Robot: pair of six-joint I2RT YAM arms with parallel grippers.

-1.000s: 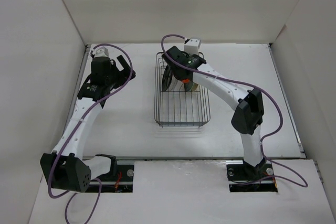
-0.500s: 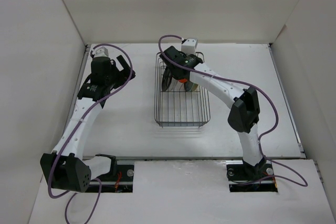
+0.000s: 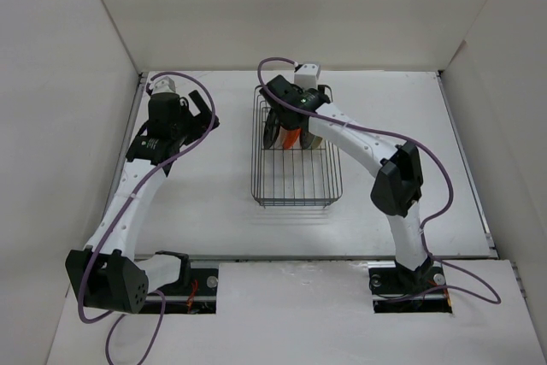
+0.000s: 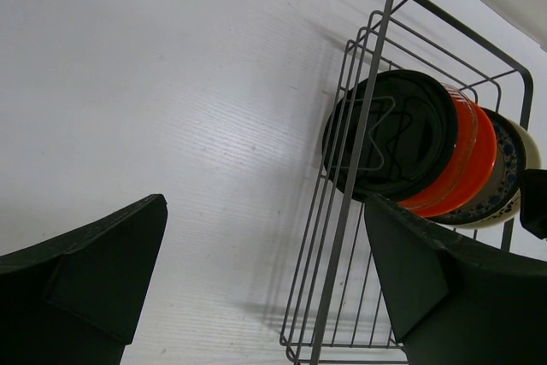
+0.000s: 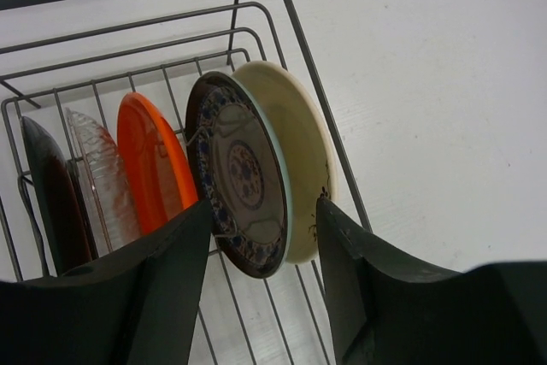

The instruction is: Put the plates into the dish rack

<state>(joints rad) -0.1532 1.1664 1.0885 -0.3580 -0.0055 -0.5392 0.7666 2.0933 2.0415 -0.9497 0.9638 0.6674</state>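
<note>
From above, the dish rack [image 3: 295,181] sits mid-counter [image 3: 214,177]. The right arm [image 3: 363,144] reaches over its far end, and the left arm [image 3: 137,181] stands well to its left.

At the left wrist, the left gripper [image 4: 265,207] is spread wide and holds nothing, with the rack beyond it.

At the right wrist, the right gripper [image 5: 263,211] hangs apart, clamped on nothing, just above five plates standing on edge in the rack: black plate [image 5: 47,198], clear glass plate [image 5: 98,181], orange plate [image 5: 154,164], teal patterned plate [image 5: 239,181], cream plate [image 5: 303,160].

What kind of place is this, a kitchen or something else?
Probably a robot test cell, not a kitchen: arms bolted to a white table, bare white walls around it, only a rack of plates on it.
</note>
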